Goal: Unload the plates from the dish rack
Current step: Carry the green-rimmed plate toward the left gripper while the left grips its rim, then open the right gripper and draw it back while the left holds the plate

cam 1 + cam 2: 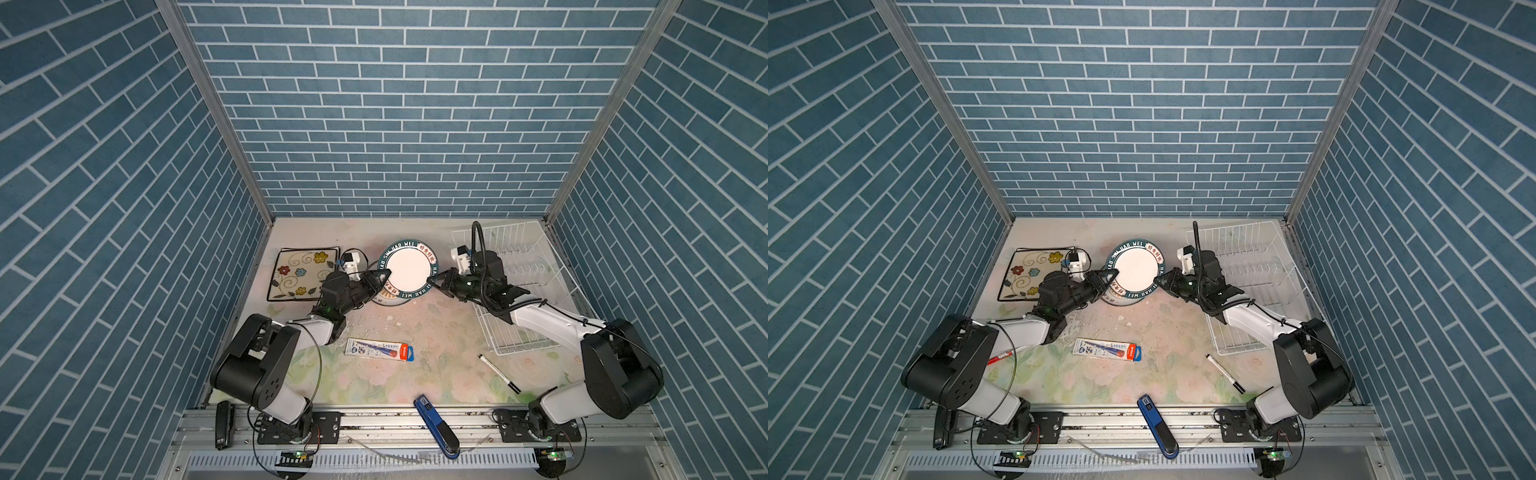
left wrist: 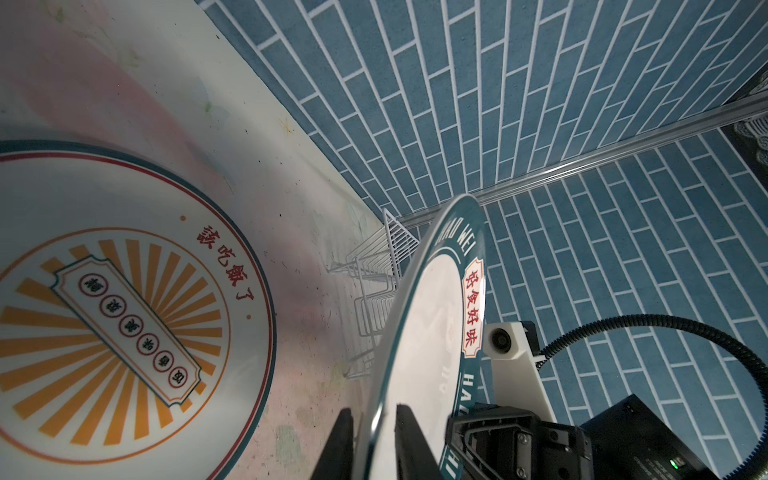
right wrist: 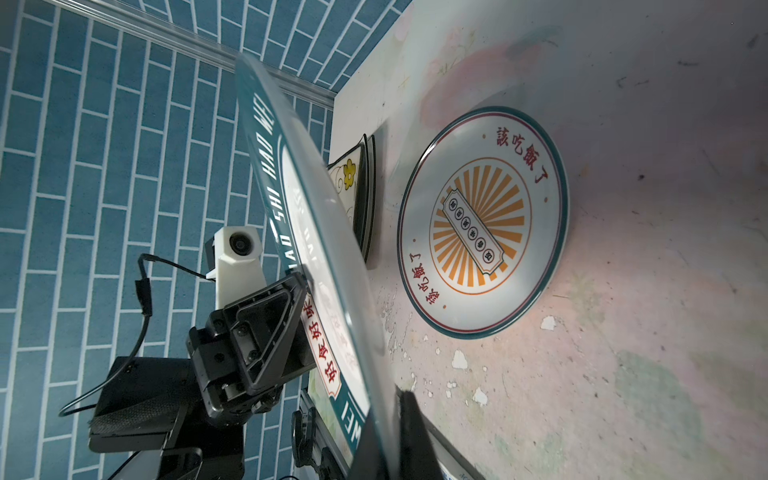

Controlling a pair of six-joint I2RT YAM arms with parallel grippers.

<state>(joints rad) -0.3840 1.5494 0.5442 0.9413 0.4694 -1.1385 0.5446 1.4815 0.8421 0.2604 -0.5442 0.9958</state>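
Orange-sunburst plate [image 3: 482,220] clear from wrists, mostly covered from top.

round plate [image 1: 409,268] over 2nd plate [image 3: 482,220], ctr | sq plate [image 1: 301,274] L | rack [image 1: 524,266] R

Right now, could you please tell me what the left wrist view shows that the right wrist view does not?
Only the left wrist view shows the dish rack. Only the right wrist view shows the flowered square plate. Both show the teal-rimmed round plate held aloft and the sunburst plate lying flat on the table.
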